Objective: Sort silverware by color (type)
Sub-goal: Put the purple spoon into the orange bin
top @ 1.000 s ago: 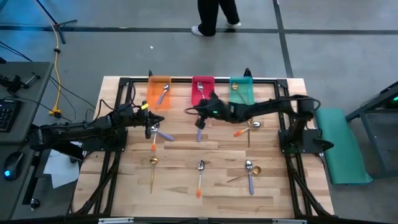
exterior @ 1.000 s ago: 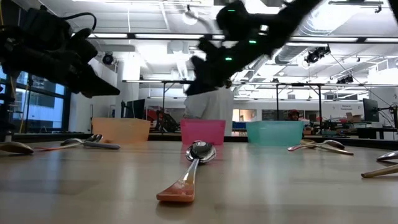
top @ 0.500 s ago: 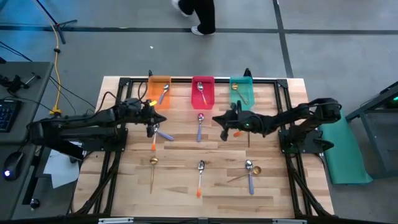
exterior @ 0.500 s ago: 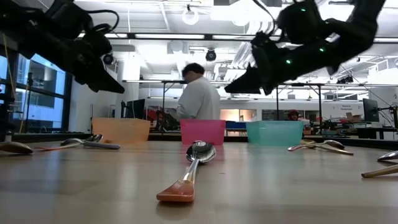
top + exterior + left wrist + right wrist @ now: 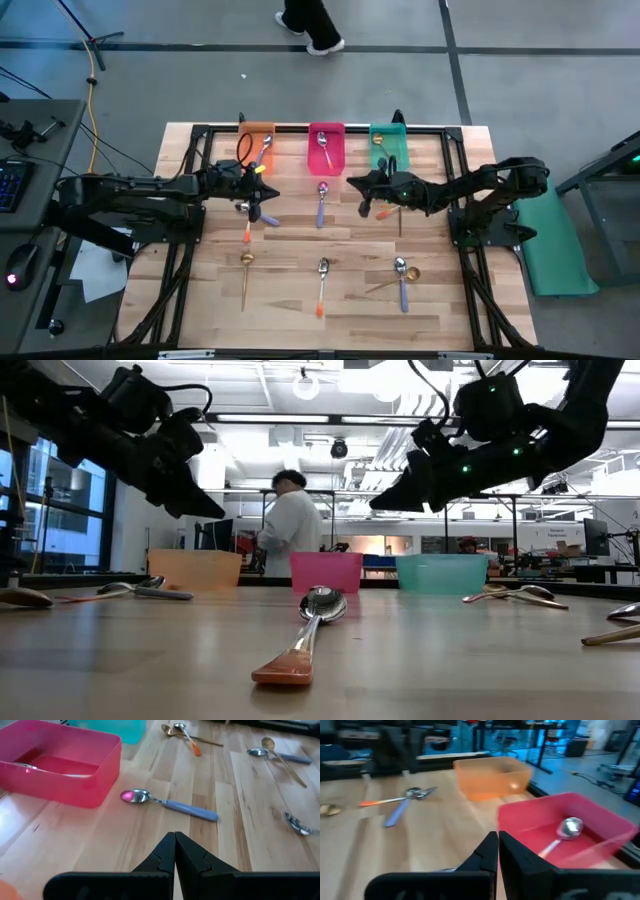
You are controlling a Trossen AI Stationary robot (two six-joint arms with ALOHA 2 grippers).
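Both grippers are shut, hold nothing and hover above the table. My left gripper [image 5: 258, 196] [image 5: 175, 845] hangs over a purple-handled spoon crossed with an orange-handled one [image 5: 252, 217]. Ahead of it lies another purple-handled spoon [image 5: 170, 805] [image 5: 321, 204], flat on the wood below the pink bin [image 5: 326, 148]. My right gripper [image 5: 360, 186] [image 5: 497, 845] floats between that spoon and an orange-and-gold pair [image 5: 396, 205]. More spoons lie nearer: a gold one [image 5: 245, 271], an orange-handled one [image 5: 322, 282] [image 5: 305, 635], and a purple and a gold one [image 5: 402, 277].
Three bins stand along the far edge: orange [image 5: 257, 150], pink and green [image 5: 388, 146], each with a spoon lying in it. A black frame rims the table [image 5: 300, 240]. A person walks on the floor beyond the far edge [image 5: 310, 25].
My right gripper has swung toward the table's right, away from above the purple-handled spoon below the pink bin, which stays flat on the wood. My left gripper has moved a little toward the right. The person behind the table has walked on.
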